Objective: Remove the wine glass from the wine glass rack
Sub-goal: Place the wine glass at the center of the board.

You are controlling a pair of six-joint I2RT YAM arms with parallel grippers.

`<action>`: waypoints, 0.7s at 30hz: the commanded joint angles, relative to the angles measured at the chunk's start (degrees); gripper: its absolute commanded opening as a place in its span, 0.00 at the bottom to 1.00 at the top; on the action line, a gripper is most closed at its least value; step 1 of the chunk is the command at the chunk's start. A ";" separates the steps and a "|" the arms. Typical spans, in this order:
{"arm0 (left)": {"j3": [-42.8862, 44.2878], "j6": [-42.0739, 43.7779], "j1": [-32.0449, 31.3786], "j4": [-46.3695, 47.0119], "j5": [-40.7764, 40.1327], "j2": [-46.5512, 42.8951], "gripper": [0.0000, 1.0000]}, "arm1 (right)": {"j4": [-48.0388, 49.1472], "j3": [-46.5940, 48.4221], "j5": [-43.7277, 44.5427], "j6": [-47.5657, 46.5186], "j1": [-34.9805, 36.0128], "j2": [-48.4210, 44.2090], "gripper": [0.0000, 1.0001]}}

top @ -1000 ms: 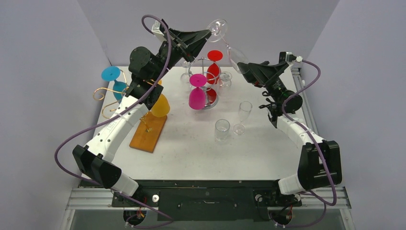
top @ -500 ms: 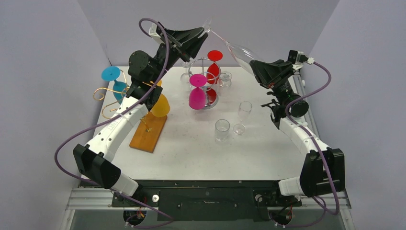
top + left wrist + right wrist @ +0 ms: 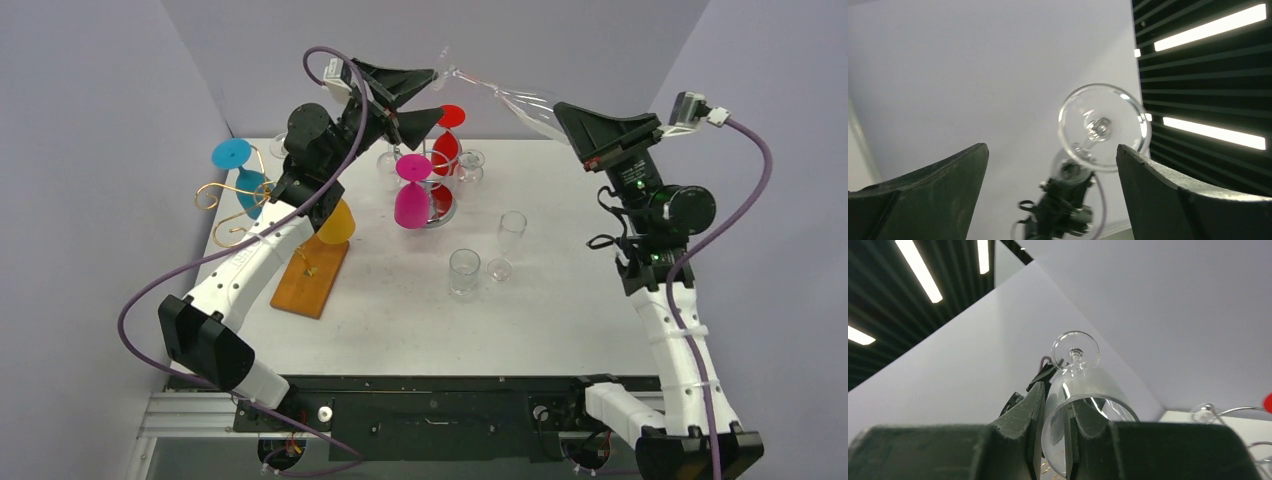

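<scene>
clear wine glass [image 3: 520,100] — left end effector [image 3: 437,92] has sprung wide, right end effector [image 3: 562,110] pinches its bowl.

Right wrist view: lower bowl of clear wine glass [image 3: 1083,385] hidden between fingers [image 3: 1028,410] of right gripper [image 3: 1055,407]; rim partly in sight. Red object [image 3: 1268,402] cut by right edge; identity cannot be told.

Left wrist view: both fingers of left gripper [image 3: 1051,150] cut by bottom edge. Glass bowl blurred behind foot; right arm [image 3: 1060,212] beyond it out of focus.

Top view: glass outline faint against wall [image 3: 560,40]. Red glass [image 3: 446,150] partly hidden behind left gripper. Orange glass [image 3: 338,225] partly behind left arm [image 3: 250,255]. Right arm base cut by bottom edge.
</scene>
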 commanded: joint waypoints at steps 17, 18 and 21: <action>6.67 40.91 -1.88 -35.93 1.67 -2.29 0.96 | -80.05 34.65 37.12 -40.44 -2.11 7.72 0.00; 7.53 42.09 -1.93 -37.13 1.26 -2.50 0.96 | -82.11 35.82 37.22 -40.80 -2.15 8.89 0.00; 9.21 47.77 -2.39 -42.98 -0.37 -3.23 0.96 | -86.36 38.01 36.81 -42.36 -2.19 11.50 0.00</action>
